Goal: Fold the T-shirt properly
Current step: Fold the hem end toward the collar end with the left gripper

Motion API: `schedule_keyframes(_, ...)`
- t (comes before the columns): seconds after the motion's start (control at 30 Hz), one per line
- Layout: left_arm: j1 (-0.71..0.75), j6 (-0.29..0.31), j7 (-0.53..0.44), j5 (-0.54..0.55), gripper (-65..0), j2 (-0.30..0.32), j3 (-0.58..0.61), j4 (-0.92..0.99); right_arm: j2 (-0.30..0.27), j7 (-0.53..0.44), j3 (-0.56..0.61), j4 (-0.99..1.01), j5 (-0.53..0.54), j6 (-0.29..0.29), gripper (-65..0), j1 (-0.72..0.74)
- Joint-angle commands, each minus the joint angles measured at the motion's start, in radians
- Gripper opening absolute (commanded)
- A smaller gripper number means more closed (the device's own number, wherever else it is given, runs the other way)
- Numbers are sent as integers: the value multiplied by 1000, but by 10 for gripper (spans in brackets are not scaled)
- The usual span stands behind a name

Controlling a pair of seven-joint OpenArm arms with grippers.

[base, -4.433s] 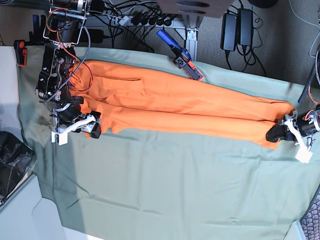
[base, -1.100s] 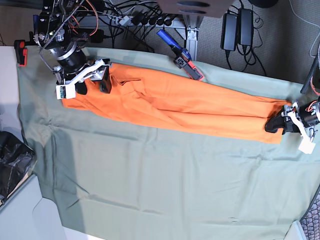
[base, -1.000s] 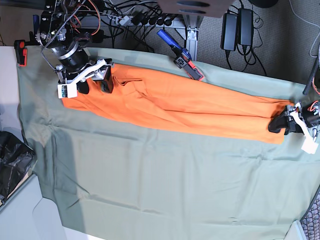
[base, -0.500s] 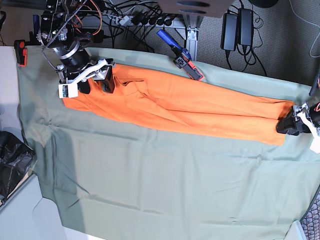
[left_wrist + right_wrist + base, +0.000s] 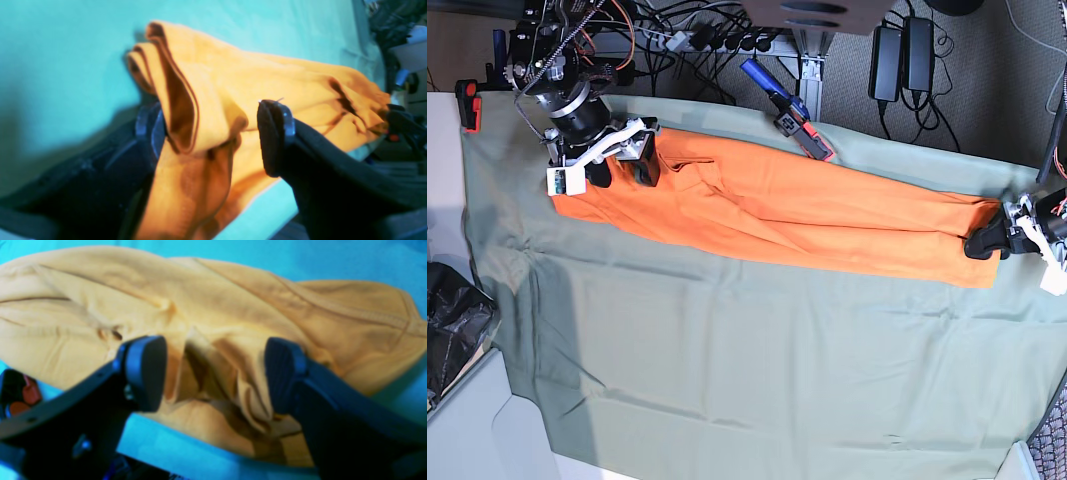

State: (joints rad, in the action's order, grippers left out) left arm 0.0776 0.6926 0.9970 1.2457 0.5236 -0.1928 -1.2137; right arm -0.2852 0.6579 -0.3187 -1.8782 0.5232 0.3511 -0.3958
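The orange T-shirt (image 5: 777, 210) lies as a long narrow folded strip across the back of the sage-green cloth (image 5: 757, 360). My right gripper (image 5: 620, 168) is at the strip's left end, open, its fingers hovering above bunched fabric. In the right wrist view the right gripper (image 5: 213, 373) has rumpled T-shirt (image 5: 233, 316) folds below its wide-apart pads. My left gripper (image 5: 999, 240) is at the strip's right end, also open. In the left wrist view the left gripper (image 5: 213, 133) frames a layered T-shirt (image 5: 206, 90) edge that stands between its fingers without being pinched.
A blue and red clamp tool (image 5: 789, 112) lies at the cloth's back edge, just behind the shirt. A small red and black tool (image 5: 468, 104) sits at the back left corner. Cables and power adapters (image 5: 902, 50) run behind the table. A black bag (image 5: 452, 330) is at the left.
The shirt stayed a narrow strip. Within the last second the left gripper's jaws spread and let the shirt's end go. The right gripper stayed open.
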Motion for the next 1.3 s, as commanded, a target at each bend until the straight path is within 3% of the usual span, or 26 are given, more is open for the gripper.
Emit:
schedule_keyframes(0.0, -4, 6, 11, 19, -218, 16, -2, -21, -11, -26, -8, -16, 9, 91, -205, 5)
schedule_keyframes(0.37, 6, 6, -35, 0, -229, -33, -2, -76, -11, -26, -8, -16, 10, 91, -205, 5)
schedule_keyframes(0.5, 5, 6, -89, -61, -371, -61, -2, -76, -11, -25, -8, -16, 12, 91, -205, 5)
schedule_keyframes(0.63, -4, 6, -158, -72, -467, -67, -2, -76, -11, -25, -8, -16, 12, 91, -205, 5)
schedule_keyframes(0.77, -28, 6, -166, -119, -650, -80, -2, -76, -11, -20, -8, -16, 15, 91, -205, 5)
schedule_keyframes(0.9, -33, 6, -197, -207, -650, -82, -2, -76, -11, -2, -8, -16, 54, 92, -205, 5)
schedule_keyframes(1.13, -55, 6, -209, -221, -650, -54, -37, -76, -10, 11, -43, -47, 104, 92, -205, 4)
schedule_keyframes(1.27, -113, 6, -222, -285, -650, -30, -37, -76, -10, 27, -96, -95, 133, 92, -205, 5)
